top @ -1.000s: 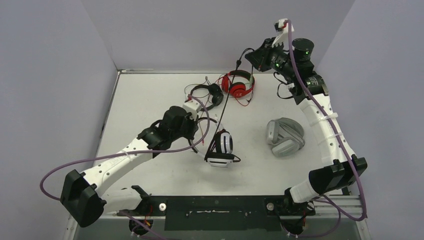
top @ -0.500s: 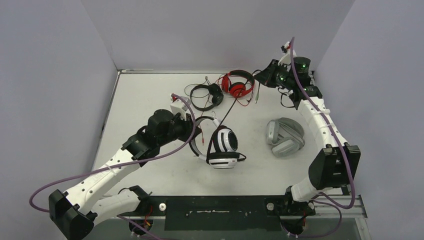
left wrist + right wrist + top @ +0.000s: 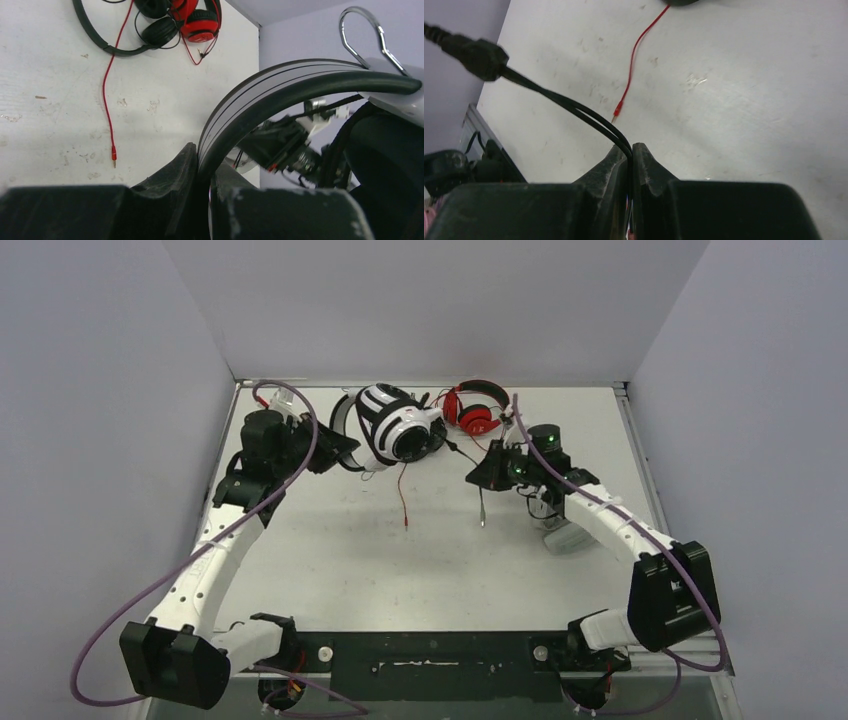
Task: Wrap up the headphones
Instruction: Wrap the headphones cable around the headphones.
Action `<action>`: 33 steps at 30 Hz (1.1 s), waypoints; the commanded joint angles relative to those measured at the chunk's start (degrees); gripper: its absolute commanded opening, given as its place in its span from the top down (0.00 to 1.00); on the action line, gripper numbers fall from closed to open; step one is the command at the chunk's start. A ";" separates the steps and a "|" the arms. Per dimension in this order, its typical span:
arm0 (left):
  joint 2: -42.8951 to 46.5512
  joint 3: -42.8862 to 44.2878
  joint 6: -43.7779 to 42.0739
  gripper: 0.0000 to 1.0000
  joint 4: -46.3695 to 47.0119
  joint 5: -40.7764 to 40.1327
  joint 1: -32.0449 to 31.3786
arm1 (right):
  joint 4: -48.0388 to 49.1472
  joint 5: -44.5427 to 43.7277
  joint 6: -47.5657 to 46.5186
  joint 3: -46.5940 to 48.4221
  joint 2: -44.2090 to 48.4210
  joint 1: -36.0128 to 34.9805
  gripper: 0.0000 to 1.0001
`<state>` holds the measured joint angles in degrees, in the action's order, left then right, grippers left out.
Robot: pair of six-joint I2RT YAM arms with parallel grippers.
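The headband of the white-and-black headphones [image 3: 395,430] is clamped in the left gripper [image 3: 202,167] and held above the far side of the table [image 3: 330,570], beside the red headphones [image 3: 478,412]. Their doubled black cable [image 3: 564,102] is pinched in the closed right gripper [image 3: 630,150]. Were the arms drawn apart, the cable could be overstrained or pulled free.
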<state>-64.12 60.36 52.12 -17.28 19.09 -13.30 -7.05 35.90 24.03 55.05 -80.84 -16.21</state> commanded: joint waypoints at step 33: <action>-8.05 -12.16 -15.04 1.00 10.16 -35.40 -16.06 | 8.43 -11.98 8.03 11.56 -3.07 -32.08 0.93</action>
<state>-72.12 48.27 39.03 -13.54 -17.21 -28.64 0.25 26.55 30.79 62.46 -82.24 -49.84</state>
